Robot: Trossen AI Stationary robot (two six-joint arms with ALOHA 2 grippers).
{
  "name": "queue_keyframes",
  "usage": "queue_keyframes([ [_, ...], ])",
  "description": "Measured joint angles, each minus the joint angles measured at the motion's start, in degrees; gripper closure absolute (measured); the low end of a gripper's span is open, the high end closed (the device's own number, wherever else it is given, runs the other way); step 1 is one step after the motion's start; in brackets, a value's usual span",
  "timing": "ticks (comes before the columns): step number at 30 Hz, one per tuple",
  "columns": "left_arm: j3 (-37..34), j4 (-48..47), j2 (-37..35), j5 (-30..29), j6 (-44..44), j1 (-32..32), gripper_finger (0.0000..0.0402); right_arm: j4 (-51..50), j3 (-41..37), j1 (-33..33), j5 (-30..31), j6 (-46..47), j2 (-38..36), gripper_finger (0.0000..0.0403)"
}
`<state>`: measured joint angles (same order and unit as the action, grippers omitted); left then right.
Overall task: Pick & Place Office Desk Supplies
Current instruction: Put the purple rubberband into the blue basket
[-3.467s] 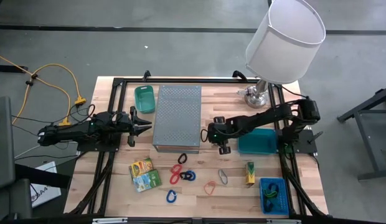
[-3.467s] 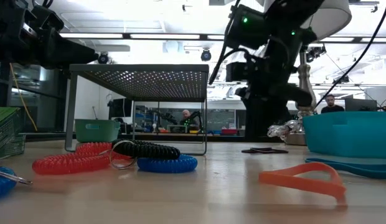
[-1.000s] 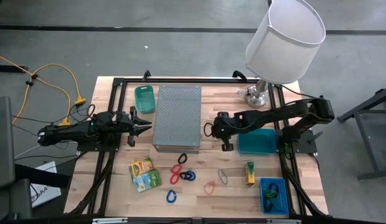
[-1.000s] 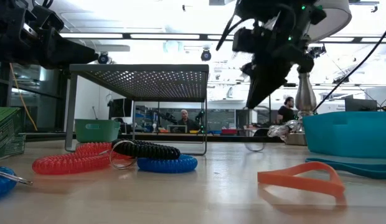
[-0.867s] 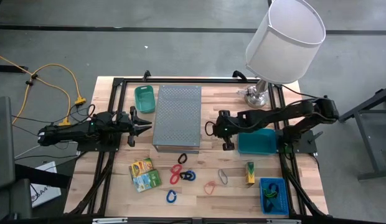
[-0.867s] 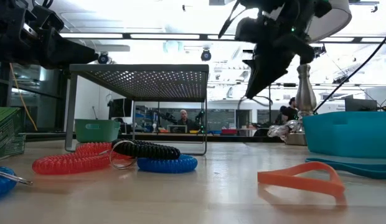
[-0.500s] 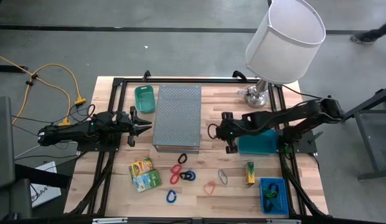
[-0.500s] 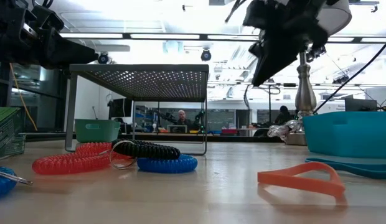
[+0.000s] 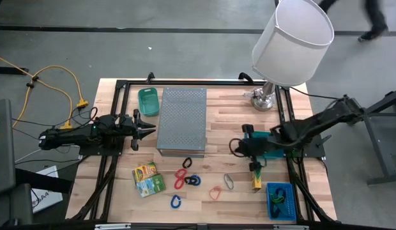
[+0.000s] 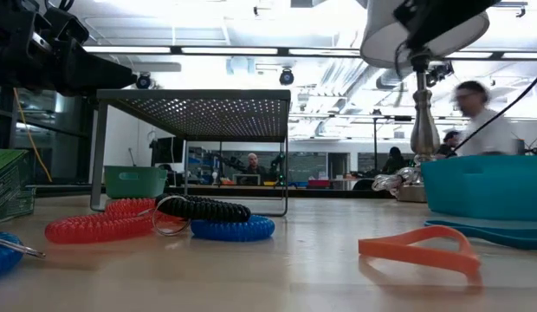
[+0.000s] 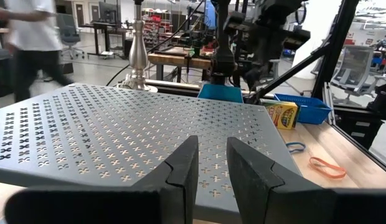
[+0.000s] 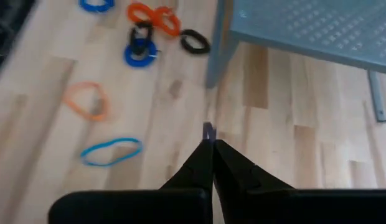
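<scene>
My right gripper (image 9: 240,148) (image 12: 210,146) hangs shut above the table by the left end of the teal bin (image 9: 269,148), with a thin dark rubber band (image 9: 234,148) at its tips. On the wood lie red, dark and blue coil clips (image 9: 187,178) (image 10: 203,209), an orange band (image 9: 215,192) (image 12: 86,99), a blue-grey band (image 9: 228,181) (image 12: 111,150) and yellow-green packets (image 9: 148,179). My left gripper (image 9: 151,130) (image 11: 211,149) waits open at the left side of the grey perforated box (image 9: 182,120). My right gripper pinches the dark rubber band between its two fingertips; the wrist view shows only a small bit of it past the tips (image 12: 208,130). It is lifted clear of the table.
The lamp's white shade (image 9: 292,39) and base (image 9: 262,99) stand at the far right. A green bin (image 9: 147,101) sits far left of the box, a blue basket (image 9: 281,201) near right, an upright crayon box (image 9: 256,178) beside it. People move in the room beyond.
My right gripper, now shut on the dark band, has risen out of the low view and travelled toward the table's right and near edge, from beside the grey box to the teal bin's left end. The band went with it.
</scene>
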<state>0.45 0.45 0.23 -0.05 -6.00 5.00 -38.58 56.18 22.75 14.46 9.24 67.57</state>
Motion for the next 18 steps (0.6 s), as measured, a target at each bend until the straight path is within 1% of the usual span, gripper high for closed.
queue_keyframes([
  [5,0.0,0.0,0.0,0.0,0.0,0.02,0.0323,-2.79,0.02,7.86,0.58,7.94,-2.74,0.0401],
  [11,0.0,0.01,0.0,0.02,0.0,0.0,0.0323,-8.03,-0.02,17.26,0.61,18.7,-3.16,0.0401],
  [18,0.0,0.0,0.0,0.0,0.0,0.02,0.0323,-9.68,-0.02,28.98,0.52,29.56,-3.03,0.0401],
])
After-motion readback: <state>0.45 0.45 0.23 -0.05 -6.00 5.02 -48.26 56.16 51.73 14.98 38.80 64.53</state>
